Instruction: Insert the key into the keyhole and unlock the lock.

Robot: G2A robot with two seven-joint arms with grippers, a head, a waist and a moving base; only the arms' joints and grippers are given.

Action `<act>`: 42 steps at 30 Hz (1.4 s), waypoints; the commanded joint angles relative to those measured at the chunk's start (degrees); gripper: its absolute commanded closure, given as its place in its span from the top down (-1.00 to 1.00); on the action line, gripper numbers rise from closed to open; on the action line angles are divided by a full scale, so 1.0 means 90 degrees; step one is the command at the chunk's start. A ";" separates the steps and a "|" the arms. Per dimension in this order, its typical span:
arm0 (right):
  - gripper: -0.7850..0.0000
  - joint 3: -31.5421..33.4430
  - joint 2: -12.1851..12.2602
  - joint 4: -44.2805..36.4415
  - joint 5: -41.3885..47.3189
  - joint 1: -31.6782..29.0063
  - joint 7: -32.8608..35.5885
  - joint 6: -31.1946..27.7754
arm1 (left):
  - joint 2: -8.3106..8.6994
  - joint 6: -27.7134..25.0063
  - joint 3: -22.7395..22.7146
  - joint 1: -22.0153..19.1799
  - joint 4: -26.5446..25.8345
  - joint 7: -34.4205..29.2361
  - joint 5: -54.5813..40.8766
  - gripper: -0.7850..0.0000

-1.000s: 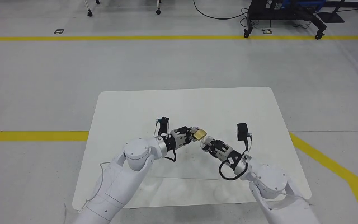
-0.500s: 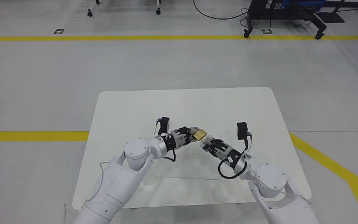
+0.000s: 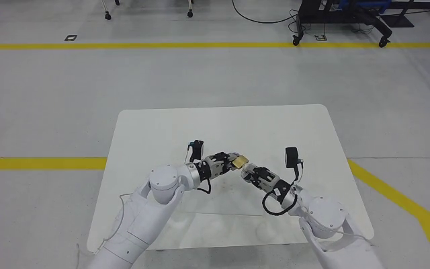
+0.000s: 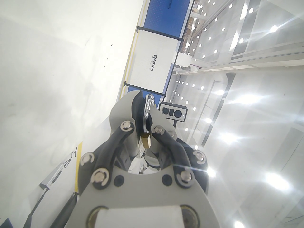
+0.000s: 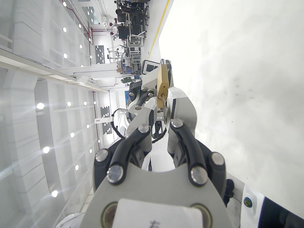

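A white table (image 3: pixel 282 128) stands on pale grey floor (image 3: pixel 201 74) crossed by yellow lines (image 3: pixel 134 46).

White table (image 3: pixel 282 128) on grey floor (image 3: pixel 67 94); yellow line (image 3: pixel 201 46) beyond far edge; black wheeled cart (image 3: pixel 342 15) farther back.

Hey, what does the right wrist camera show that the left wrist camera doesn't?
Only the right wrist view: the keyhole of the brass lock, and the key in the right gripper's jaws, its shaft inserted in the keyhole. Only the left wrist view: blue and white panels standing in the room behind; here the lock is just a brass sliver. Both: the lock clamped in the left gripper's jaws.
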 commanded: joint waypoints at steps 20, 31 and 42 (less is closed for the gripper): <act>-1.00 0.0197 0.0002 -0.0180 -0.0040 -0.0254 0.0049 0.0030 | -0.0009 -0.0046 -0.0046 0.0052 -0.0027 0.0022 0.0005 -1.00; -1.00 0.0094 -0.0028 -0.0093 -0.0069 -0.0083 0.0063 0.0077 | -0.0003 -0.0018 -0.0050 0.0070 -0.0101 -0.0061 0.0075 -1.00; 1.00 0.0110 -0.0040 -0.0120 -0.0087 -0.0084 -0.0041 -0.0060 | 0.0030 -0.0400 -0.0091 0.0085 -0.0193 -0.0020 0.0445 -1.00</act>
